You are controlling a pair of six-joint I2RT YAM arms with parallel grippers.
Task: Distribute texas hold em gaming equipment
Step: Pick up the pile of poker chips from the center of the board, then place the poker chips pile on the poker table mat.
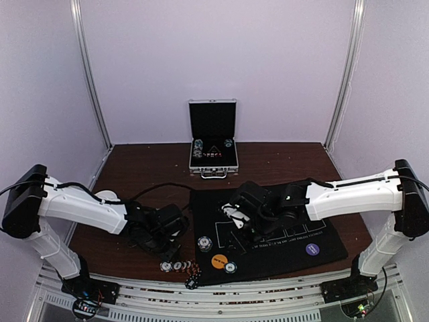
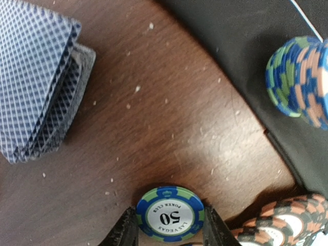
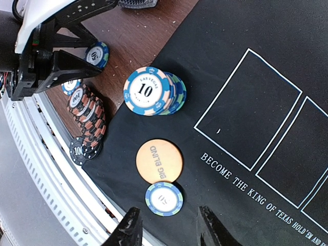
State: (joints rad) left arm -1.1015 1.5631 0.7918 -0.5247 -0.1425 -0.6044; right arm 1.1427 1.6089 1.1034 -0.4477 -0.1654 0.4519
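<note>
50 chip [image 2: 170, 212], green and blue at the rim, sits between the fingers of my left gripper [image 2: 169, 218], which press on both its sides over the bare wood of the table [image 2: 169, 102], just off the left edge of the black mat [image 2: 246, 41]. The cards [image 2: 38, 77] lie in a fanned pile on the wood, apart from it. A toppled row of orange chips [image 3: 87, 110] leans along the table's near edge. My right gripper [image 3: 169, 230] hangs half open and empty over the mat's near edge. Just beyond it a blue chip [image 3: 164, 199] touches the orange BIG BLIND button [image 3: 159, 161]. The 10 stack [image 3: 154, 91] stands by the mat's left edge, the purple button [image 1: 312, 249] near its near-right corner.
</note>
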